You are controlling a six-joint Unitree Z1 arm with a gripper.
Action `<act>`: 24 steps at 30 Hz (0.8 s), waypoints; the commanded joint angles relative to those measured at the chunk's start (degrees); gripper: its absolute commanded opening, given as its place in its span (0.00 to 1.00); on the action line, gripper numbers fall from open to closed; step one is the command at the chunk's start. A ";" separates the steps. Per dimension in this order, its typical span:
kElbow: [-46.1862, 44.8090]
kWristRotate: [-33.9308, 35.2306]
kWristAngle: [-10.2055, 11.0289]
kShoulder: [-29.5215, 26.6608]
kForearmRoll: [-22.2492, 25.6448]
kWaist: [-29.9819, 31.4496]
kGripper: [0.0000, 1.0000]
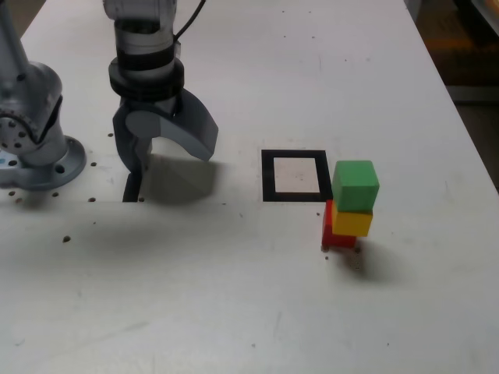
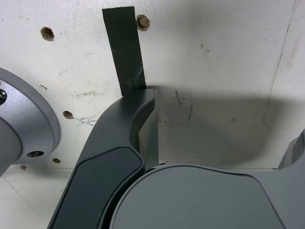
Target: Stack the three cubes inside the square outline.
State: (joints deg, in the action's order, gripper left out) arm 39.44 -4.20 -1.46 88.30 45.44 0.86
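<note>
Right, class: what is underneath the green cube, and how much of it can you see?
The green cube sits on the yellow cube, which rests on the red cube. Red shows only partly; the yellow one covers its top. The stack stands beside the square outline, not inside.

The hand (image 1: 168, 144) looks like matt grey plastic, smooth. Beneath it the desk (image 1: 234, 296) is matt white, scuffed and drilled; just by its fingertip lies a matt black tape strip (image 2: 125, 50), perhaps slightly worn.

We take this for a robotics lab: a drilled white tabletop (image 1: 257, 312) with a bolted arm base (image 1: 39, 160) and black tape marks (image 2: 125, 47).
</note>
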 commanded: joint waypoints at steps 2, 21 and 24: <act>-0.11 0.07 -0.03 -0.06 -0.17 0.11 1.00; 1.55 0.77 1.26 -1.95 1.78 0.11 1.00; 4.56 1.52 2.60 -3.92 6.08 0.11 1.00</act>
State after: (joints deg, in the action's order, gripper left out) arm 42.49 -2.90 0.62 85.20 49.61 0.86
